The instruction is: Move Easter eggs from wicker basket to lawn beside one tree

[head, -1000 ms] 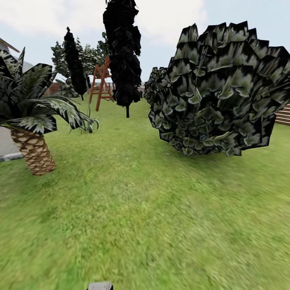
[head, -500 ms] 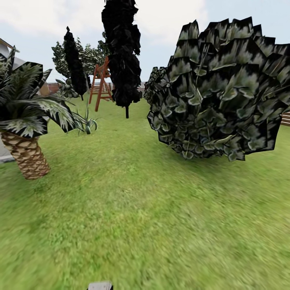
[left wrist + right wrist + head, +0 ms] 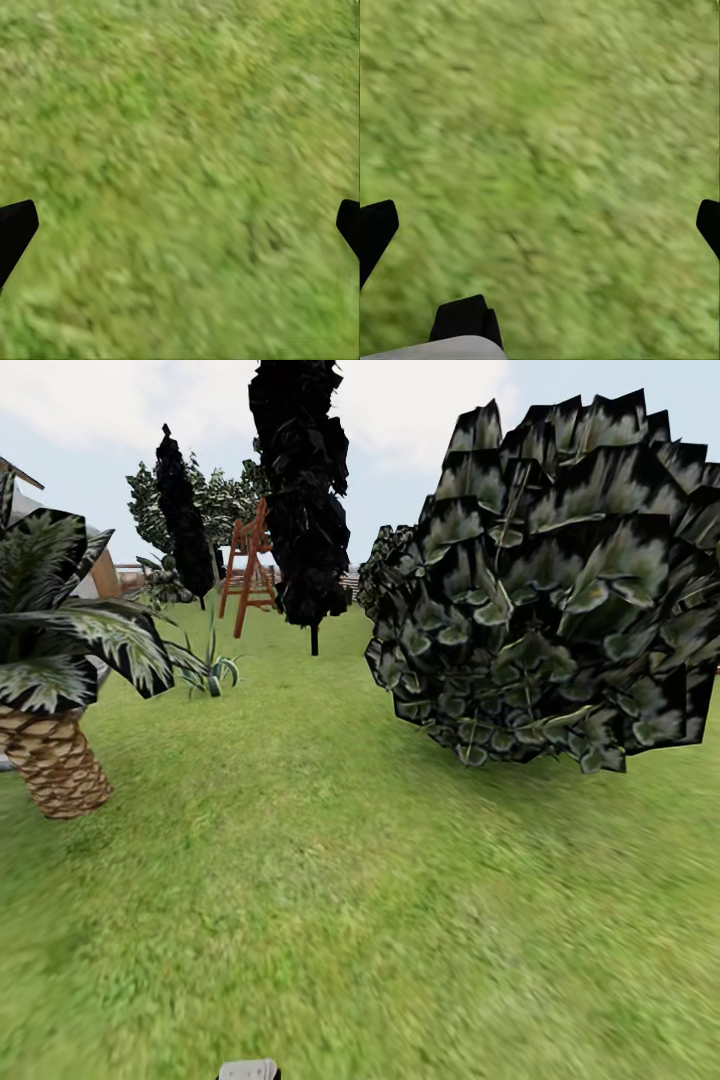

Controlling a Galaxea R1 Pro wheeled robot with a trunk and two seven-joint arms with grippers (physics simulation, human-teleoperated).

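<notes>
Zero eggs or basket anywhere I can see right now, just lawn (image 3: pixel 330 920) rolling ahead between a scaly palm (image 3: pixel 55 765) on my left and a big bush (image 3: pixel 550 590) on my right, dark skinny trees (image 3: pixel 300 490) further back. Left claw (image 3: pixel 180 225) and right claw (image 3: pixel 540 225) both hang spread wide over grass, holding nothing. Going by what eggs are, I'd guess light, smooth, rolly, so I'd pinch across the fat middle. Grass looks soft and level, plenty of room.
</notes>
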